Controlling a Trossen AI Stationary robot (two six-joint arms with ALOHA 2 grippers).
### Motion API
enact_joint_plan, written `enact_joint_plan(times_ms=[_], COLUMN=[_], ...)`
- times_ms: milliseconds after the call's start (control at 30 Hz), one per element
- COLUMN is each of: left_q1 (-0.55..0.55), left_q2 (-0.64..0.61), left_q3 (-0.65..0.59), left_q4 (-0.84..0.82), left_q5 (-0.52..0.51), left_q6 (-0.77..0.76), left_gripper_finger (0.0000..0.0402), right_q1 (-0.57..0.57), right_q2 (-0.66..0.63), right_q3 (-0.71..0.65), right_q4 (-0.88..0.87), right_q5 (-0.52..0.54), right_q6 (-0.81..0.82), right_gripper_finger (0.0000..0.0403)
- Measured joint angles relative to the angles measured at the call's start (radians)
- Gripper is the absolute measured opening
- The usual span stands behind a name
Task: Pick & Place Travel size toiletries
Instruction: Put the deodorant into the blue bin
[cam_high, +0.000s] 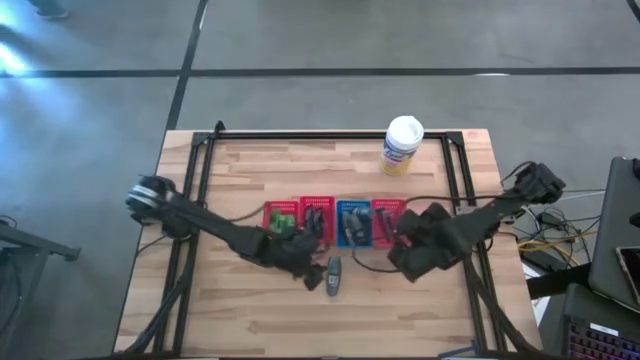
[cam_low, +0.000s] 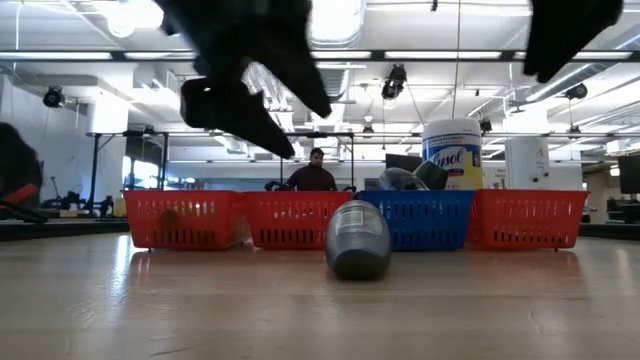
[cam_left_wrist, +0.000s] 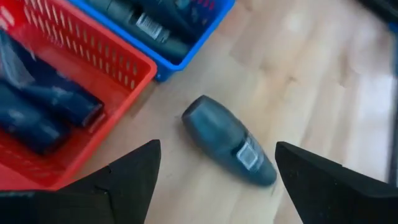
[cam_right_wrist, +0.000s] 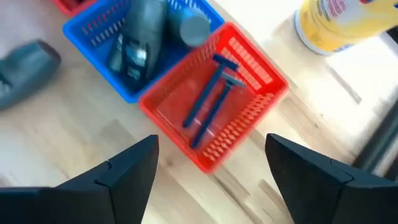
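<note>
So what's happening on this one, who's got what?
Nothing is held right now. The left gripper hangs open just above a grey tube lying loose on the table, in front of a row of four small baskets, and looks set to pick it up. The right gripper is open too, over the red basket at the right end, which holds razors. The blue basket already holds grey tubes.

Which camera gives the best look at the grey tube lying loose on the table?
The left wrist view: the grey tube lies whole between the left hand's open fingers, label visible. The high view shows it small, the low view end-on before the baskets, and the right wrist view only its end at the edge.
</note>
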Motion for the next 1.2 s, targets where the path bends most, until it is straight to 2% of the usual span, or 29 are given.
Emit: enact_joint_plan(times_ms=[300, 500, 600, 833, 967, 1200], left_q1=[0.003, 0.01, 0.011, 0.03, 0.034, 0.039], left_q2=[0.342, 0.474, 0.508, 0.567, 0.586, 0.601], left_q3=[0.496, 0.71, 0.755, 0.746, 0.746, 0.746], left_q4=[-0.529, -0.671, -0.678, -0.651, -0.604, -0.626], left_q5=[-0.021, 0.03, 0.032, 0.041, 0.044, 0.049], left_q6=[-0.307, -0.412, -0.445, -0.542, -0.54, -0.535], left_gripper_finger=[0.0321, 0.0321, 0.0321, 0.0321, 0.0321, 0.0321], right_q1=[0.057, 0.061, 0.061, 0.065, 0.065, 0.065], right_q2=[-0.183, -0.285, -0.319, -0.34, -0.34, -0.34], right_q3=[-0.098, -0.18, -0.217, -0.248, -0.251, -0.253], right_q4=[-0.022, -0.016, -0.01, -0.004, -0.003, 0.0], right_q5=[-0.046, -0.047, -0.046, -0.047, -0.047, -0.046], right_q6=[0.001, 0.011, 0.035, 0.031, 0.025, 0.007], right_gripper_finger=[0.0316, 0.0337, 0.0345, 0.0357, 0.0358, 0.0346])
